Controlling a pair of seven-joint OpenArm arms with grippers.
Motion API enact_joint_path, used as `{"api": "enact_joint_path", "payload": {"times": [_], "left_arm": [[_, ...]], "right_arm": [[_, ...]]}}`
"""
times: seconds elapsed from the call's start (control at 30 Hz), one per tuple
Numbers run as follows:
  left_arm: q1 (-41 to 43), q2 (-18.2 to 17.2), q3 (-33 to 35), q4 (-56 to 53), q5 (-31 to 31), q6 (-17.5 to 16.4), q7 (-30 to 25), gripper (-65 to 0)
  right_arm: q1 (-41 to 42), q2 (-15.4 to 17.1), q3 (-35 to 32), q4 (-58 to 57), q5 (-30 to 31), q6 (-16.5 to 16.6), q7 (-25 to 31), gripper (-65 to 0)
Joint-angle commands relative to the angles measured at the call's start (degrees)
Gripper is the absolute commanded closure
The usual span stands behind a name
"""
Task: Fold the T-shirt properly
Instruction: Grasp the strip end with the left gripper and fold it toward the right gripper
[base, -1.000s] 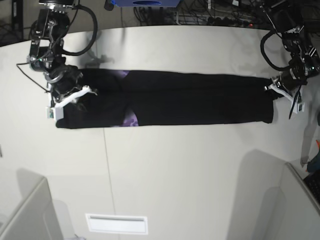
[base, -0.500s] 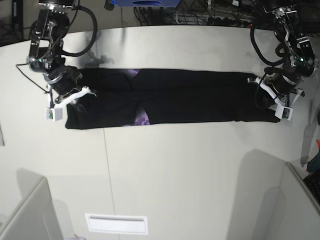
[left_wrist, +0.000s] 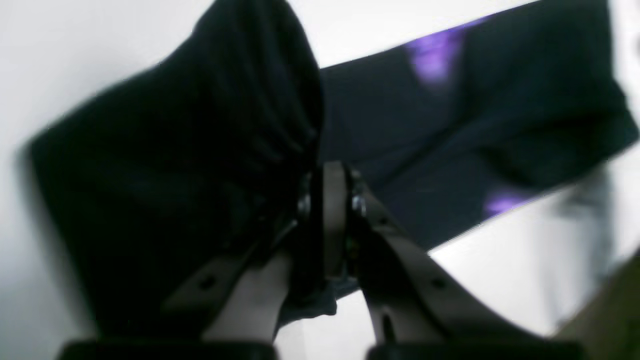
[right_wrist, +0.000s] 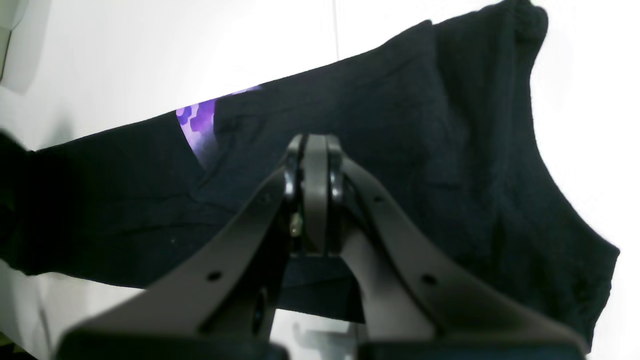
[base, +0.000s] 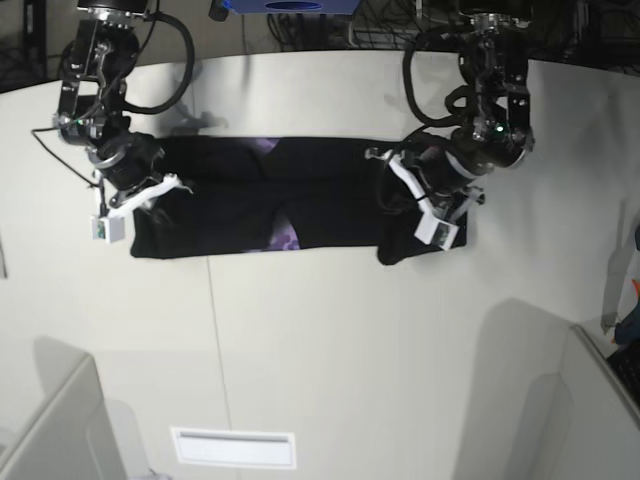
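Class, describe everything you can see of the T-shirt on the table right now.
The T-shirt is black cloth, folded into a long narrow band lying flat across the pale table. Slivers of purple print show at the folds near its middle. The right gripper is shut and empty above one end; the left gripper is shut on the other end, which is lifted and doubled over the band.

No readable text, label, brand, number or sign anywhere. Only an unlettered purple print on the T-shirt (base: 285, 238), too blurred for any wording.
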Motion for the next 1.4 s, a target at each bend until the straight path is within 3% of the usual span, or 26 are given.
{"api": "enact_joint_path", "payload": {"times": [0.0,0.23,0.5,1.37], "left_arm": [[-1.03,-0.26,1.25,0.47,-0.32,0.67,-0.87,0.0],[-4.37,0.00,9.69,-4.89,-0.41,4.89,-0.87,0.0],[-4.72,1.85,10.92,-6.83,-0.32,4.97,-0.96,0.0],[-6.39,2.02,11.01,-9.20,-0.85,4.97,-0.96,0.0]], "right_arm": [[0.55,0.42,0.25,0.91,0.83,0.30,1.26,0.0],[0.46,0.42,0.25,0.99,0.83,0.30,1.26,0.0],[0.37,0.42,0.25,0.99,0.83,0.30,1.26,0.0],[0.55,0.42,0.25,0.91,0.83,0.30,1.26,0.0]]}}
